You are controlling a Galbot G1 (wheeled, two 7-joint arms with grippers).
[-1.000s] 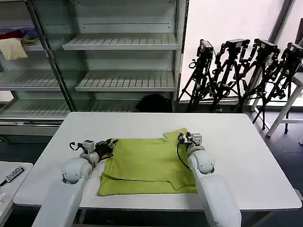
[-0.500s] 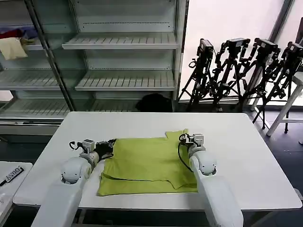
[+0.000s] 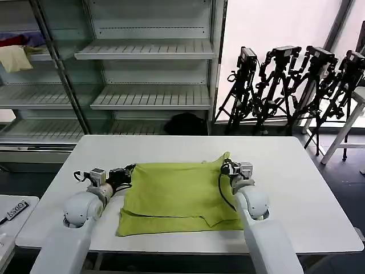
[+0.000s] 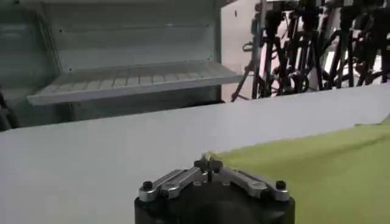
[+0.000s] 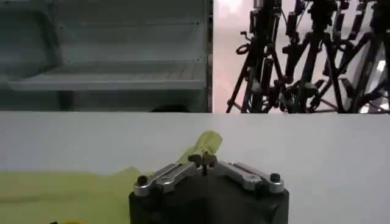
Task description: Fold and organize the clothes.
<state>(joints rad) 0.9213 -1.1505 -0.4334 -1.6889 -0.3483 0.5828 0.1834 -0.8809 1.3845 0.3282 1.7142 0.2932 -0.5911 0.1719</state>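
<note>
A lime yellow-green T-shirt (image 3: 177,194) lies partly folded on the white table (image 3: 296,188), its plain side up. My left gripper (image 3: 129,170) is shut on the shirt's far left corner (image 4: 213,159). My right gripper (image 3: 224,164) is shut on the far right corner, where a small tuft of green cloth (image 5: 206,142) sticks up past the fingertips. Between the two grippers the far edge of the shirt runs stretched and nearly straight. The near part of the shirt lies in doubled layers by the table's front edge.
Grey empty shelves (image 3: 148,54) stand behind the table. Cream, red and purple garments (image 3: 17,51) lie on a shelf at the far left. Black tripods (image 3: 296,85) crowd the back right. A second white surface (image 3: 14,214) sits at the near left.
Both grippers have moved apart, the left one leftward and the right one rightward and away, drawing the shirt's far edge wider and straighter.
</note>
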